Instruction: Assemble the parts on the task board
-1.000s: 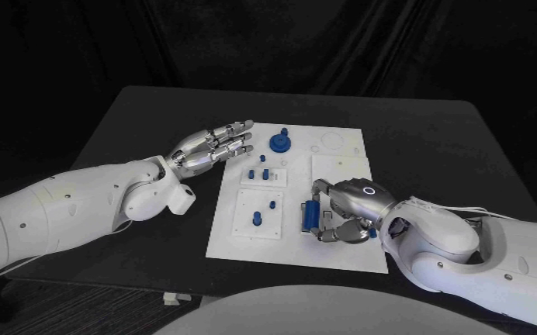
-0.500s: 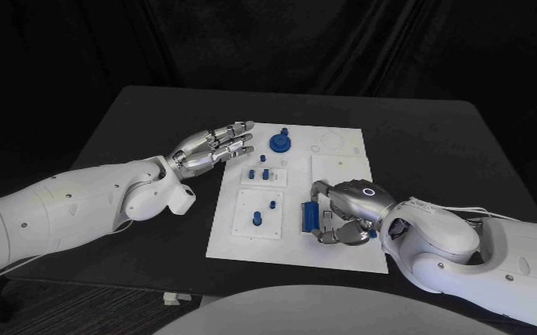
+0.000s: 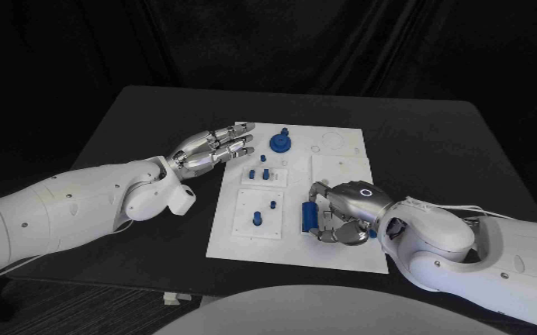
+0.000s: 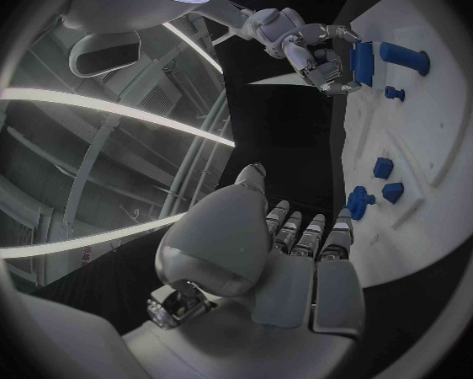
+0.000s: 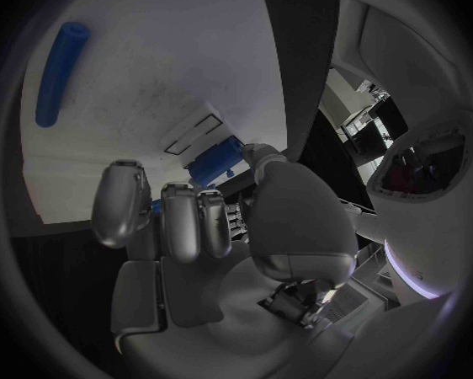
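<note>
The white task board (image 3: 341, 166) lies in the middle of the table. My right hand (image 3: 344, 212) curls over its near right part and grips a blue block (image 3: 308, 216) between thumb and fingers; the block (image 5: 215, 162) sits at the fingertips of that hand (image 5: 205, 227). My left hand (image 3: 213, 149) hovers at the board's left edge, open, fingers stretched toward a round blue part with a peg (image 3: 280, 145). Small blue pegs (image 3: 260, 174) stand in a raised plate. A blue cylinder (image 5: 61, 72) lies on the board.
Another raised plate (image 3: 240, 222) near the board's front left holds blue pieces (image 3: 258, 216). From the left wrist I see the right hand (image 4: 305, 46) with the block (image 4: 361, 59). Black table (image 3: 448, 149) surrounds the board, with dark curtain behind.
The right hand has shifted slightly left with the blue block, which looks about as wide as before. The left hand has barely moved.
</note>
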Tool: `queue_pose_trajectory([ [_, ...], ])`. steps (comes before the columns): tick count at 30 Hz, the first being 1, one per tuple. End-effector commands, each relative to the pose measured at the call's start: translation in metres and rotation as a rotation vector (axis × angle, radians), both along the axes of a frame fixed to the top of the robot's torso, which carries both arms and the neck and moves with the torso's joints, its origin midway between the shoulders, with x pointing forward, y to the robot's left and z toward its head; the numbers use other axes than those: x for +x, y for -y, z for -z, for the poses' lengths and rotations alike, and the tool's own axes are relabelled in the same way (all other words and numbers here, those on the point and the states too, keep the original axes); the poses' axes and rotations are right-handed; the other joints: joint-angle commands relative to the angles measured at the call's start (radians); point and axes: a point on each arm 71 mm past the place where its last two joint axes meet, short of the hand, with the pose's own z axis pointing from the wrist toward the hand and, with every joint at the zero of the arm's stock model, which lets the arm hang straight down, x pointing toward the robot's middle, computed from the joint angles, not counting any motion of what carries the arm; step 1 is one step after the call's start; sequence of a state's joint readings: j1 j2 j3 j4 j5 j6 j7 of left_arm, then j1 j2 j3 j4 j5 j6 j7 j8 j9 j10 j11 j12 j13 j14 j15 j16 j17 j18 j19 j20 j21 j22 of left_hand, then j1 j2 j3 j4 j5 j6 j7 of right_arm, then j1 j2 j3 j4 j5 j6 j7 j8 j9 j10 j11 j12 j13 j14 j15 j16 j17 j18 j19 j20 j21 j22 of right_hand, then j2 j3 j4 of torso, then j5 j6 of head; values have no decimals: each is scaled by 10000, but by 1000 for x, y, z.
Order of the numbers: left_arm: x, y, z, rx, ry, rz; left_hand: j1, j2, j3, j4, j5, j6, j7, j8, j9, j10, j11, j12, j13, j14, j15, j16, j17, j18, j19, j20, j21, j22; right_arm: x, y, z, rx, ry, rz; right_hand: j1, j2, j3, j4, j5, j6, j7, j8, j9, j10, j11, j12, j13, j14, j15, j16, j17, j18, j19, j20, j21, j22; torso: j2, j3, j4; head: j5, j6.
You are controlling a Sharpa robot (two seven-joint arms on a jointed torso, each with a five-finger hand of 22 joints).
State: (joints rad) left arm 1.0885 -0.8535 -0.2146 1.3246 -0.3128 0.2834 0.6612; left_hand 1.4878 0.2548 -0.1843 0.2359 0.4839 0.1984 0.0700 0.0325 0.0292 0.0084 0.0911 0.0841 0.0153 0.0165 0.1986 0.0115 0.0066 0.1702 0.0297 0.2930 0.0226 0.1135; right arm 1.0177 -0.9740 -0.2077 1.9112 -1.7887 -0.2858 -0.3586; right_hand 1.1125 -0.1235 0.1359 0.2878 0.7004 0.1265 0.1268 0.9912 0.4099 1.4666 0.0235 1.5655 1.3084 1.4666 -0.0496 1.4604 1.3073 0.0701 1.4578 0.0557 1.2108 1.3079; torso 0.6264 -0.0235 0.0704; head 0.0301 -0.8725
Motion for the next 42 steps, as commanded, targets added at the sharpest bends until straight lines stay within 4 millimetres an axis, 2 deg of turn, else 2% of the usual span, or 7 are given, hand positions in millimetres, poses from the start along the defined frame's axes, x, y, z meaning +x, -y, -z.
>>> queue_pose_trajectory([
  [1, -1, 2, 0, -169, -29, 123, -25, 47, 53, 20, 9, 29, 77, 73, 13, -2, 9, 48, 12, 16, 40, 58, 16, -19, 89, 12, 31, 2, 0, 1, 3, -357, -180, 134, -72, 14, -130, -6, -470, -31, 34, -46, -176, 1042, 90, 53, 2624, 567, 84, -58, 109, 75, -44, 74, -103, 1587, -1, -1, 5, 10, -2],
  [13, -1, 1, 0, -145, -39, 103, -26, 46, 56, 18, 9, 38, 85, 77, 15, -2, 7, 48, 12, 27, 44, 69, 21, -23, 91, 12, 32, 5, -1, 2, 3, -457, -229, 216, -82, 45, -347, -3, -1323, -9, 60, -37, -443, 991, 112, 21, 2567, 545, 106, -115, 2, 97, -73, 103, -211, 1559, -1, 0, 3, 29, -2],
  [17, -1, 1, 0, -137, -38, 93, -26, 46, 57, 18, 9, 32, 87, 76, 14, -2, 7, 47, 12, 31, 46, 72, 23, -24, 101, 12, 37, 30, -1, 3, 2, -357, -161, 261, -21, -587, -1513, 112, -4095, -763, 172, -984, -1318, 945, 154, -8, 2516, 544, 125, -137, -27, 96, -71, 128, -243, 1557, -1, 0, 1, 18, -2],
  [23, -1, 1, 0, -140, -33, 88, -28, 47, 61, 18, 8, 39, 91, 78, 15, -2, 6, 47, 12, 40, 53, 81, 26, -28, 109, 12, 42, 43, -1, 4, 0, -128, -26, 263, -12, -1655, -2482, 118, -5285, -1182, 113, -3021, -2244, 697, 91, -172, 2238, 533, 87, -154, -53, 107, -93, 88, -294, 1546, -4, -1, -1, 23, -2],
  [33, -1, 0, 0, -144, -17, 64, -29, 47, 63, 18, 9, 33, 92, 77, 14, -2, 7, 49, 12, 45, 57, 86, 28, -30, 114, 13, 44, 49, 4, 13, -21, 886, 887, 372, -376, -1781, -2664, 153, -6023, -1027, 68, -3263, -2452, 555, 45, -276, 2066, 552, 44, -114, 33, 94, -78, 41, -246, 1562, -3, 1, 0, 45, -2],
  [36, -1, 0, 0, -146, -6, 52, -29, 47, 63, 18, 9, 33, 92, 77, 14, -2, 7, 49, 12, 45, 57, 86, 28, -30, 114, 13, 44, 49, 13, 19, -36, 1323, 1004, 716, -624, -1649, -2524, 158, -6047, -780, 41, -2614, -2318, 634, 27, -226, 2149, 557, 35, -106, 49, 75, -42, 36, -151, 1589, 1, -1, -2, 29, -2],
  [42, 1, -1, -3, -363, 422, -226, 2, -94, 72, -59, 48, 261, 234, 153, 42, 88, 20, 339, 62, 10, -209, 67, 15, -12, 147, -22, 47, 29, 44, 44, -63, 1586, -205, 2431, -428, 412, -1113, 15, -4464, 1910, 43, -1149, -2097, 999, 140, 23, 2569, 607, 132, -2, 231, 32, 80, 127, 95, 1659, -4, -1, 3, 38, -2],
])
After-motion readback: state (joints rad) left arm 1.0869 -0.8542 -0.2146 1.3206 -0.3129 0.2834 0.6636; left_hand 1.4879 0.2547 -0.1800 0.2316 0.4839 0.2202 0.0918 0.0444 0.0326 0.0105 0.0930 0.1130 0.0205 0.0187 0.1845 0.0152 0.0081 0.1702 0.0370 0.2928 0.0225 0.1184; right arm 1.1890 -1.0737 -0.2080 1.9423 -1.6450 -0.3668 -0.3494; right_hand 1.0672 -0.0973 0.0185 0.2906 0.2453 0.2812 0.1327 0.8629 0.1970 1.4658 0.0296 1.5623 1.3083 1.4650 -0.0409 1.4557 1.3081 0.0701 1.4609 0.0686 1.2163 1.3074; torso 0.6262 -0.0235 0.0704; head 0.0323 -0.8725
